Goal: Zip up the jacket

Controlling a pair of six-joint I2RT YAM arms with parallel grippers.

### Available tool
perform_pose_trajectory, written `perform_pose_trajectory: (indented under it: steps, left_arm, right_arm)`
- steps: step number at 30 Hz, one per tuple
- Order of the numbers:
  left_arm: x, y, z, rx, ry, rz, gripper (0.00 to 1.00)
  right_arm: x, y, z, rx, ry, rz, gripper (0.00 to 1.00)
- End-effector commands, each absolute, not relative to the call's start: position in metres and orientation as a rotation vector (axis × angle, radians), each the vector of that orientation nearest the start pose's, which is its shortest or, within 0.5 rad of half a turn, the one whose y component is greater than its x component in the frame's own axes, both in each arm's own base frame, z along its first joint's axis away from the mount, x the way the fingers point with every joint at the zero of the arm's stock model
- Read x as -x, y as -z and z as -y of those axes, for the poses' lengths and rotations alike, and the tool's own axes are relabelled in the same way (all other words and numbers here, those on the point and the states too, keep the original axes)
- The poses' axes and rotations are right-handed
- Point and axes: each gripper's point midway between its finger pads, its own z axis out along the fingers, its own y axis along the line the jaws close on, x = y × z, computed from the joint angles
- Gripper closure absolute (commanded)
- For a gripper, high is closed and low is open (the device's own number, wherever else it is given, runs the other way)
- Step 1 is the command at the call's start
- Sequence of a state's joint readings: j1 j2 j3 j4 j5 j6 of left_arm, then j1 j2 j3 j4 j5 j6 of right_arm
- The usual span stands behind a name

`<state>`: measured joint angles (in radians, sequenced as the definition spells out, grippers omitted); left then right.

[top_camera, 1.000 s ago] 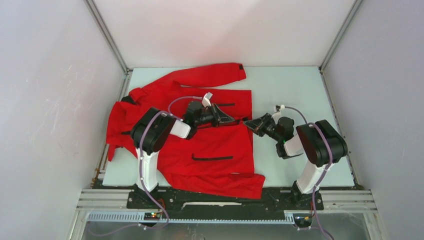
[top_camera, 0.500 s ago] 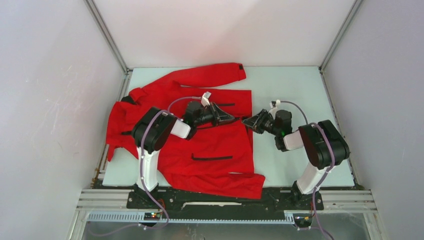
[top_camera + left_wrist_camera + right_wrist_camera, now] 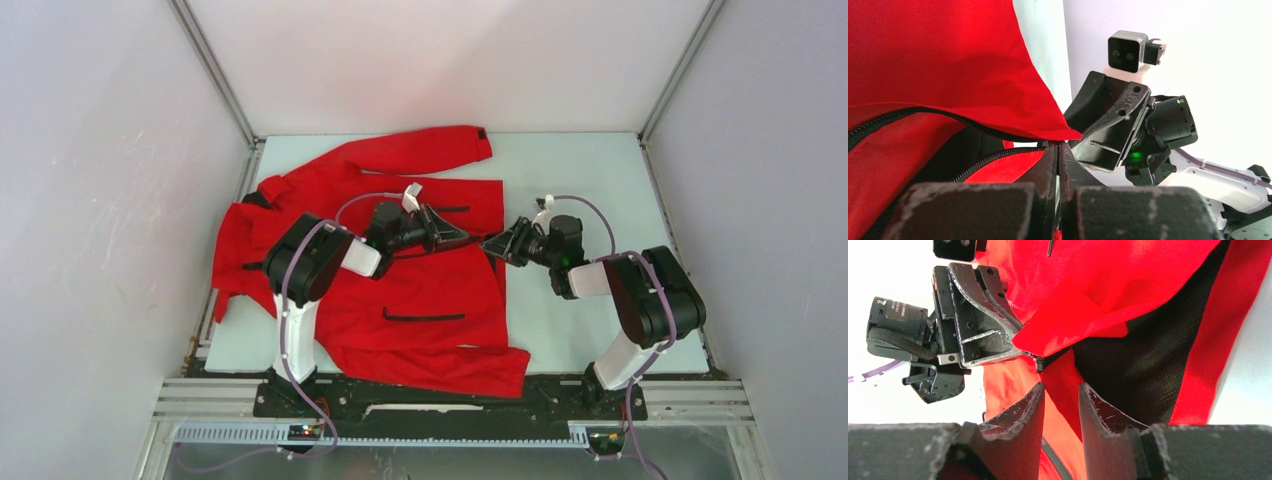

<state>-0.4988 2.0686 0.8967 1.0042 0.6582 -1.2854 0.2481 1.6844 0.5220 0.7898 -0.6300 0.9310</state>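
Near us, the big soft bright red cloth jacket (image 3: 430,290) lies spread on the smooth pale green table (image 3: 580,180). Our left gripper (image 3: 1058,154) pinches its floppy front edge by the black toothy zipper (image 3: 998,158). Our right gripper (image 3: 1060,390), slightly open, holds nothing, just beside that edge.

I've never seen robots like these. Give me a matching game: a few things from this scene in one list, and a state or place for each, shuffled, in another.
Things
1. left gripper
2. right gripper
3. jacket lining
4. upper sleeve

States or places
A. black mesh
B. open, holding nothing
C. shut on the jacket at its front edge
D. stretched along the far side of the table

Pairs: 1-C, 2-B, 3-A, 4-D
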Motion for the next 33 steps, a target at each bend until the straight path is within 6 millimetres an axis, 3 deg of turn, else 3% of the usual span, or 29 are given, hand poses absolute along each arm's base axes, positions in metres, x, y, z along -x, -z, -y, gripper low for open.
perform_pose_trajectory:
  steps: [1, 11, 19, 26, 33]
  left_arm:
    - [-0.363, -0.124, 0.355, 0.188, 1.805, -2.031, 1.0]
    - [-0.362, -0.127, 0.354, 0.178, 1.813, -2.024, 1.0]
    - [-0.361, -0.129, 0.354, 0.174, 1.817, -2.022, 1.0]
    - [-0.36, -0.127, 0.354, 0.176, 1.821, -2.023, 1.0]
    - [-0.359, -0.129, 0.354, 0.173, 1.826, -2.021, 1.0]
  right_arm:
    - [-0.334, -0.109, -0.229, -0.099, -1.361, -2.024, 0.65]
    - [-0.338, -0.114, -0.232, -0.056, -1.353, -2.014, 0.59]
    - [-0.346, -0.109, -0.236, -0.062, -1.339, -2.047, 0.8]
    - [-0.346, -0.107, -0.241, -0.037, -1.328, -2.068, 0.73]
    - [-0.348, -0.1, -0.241, -0.057, -1.307, -2.101, 0.74]
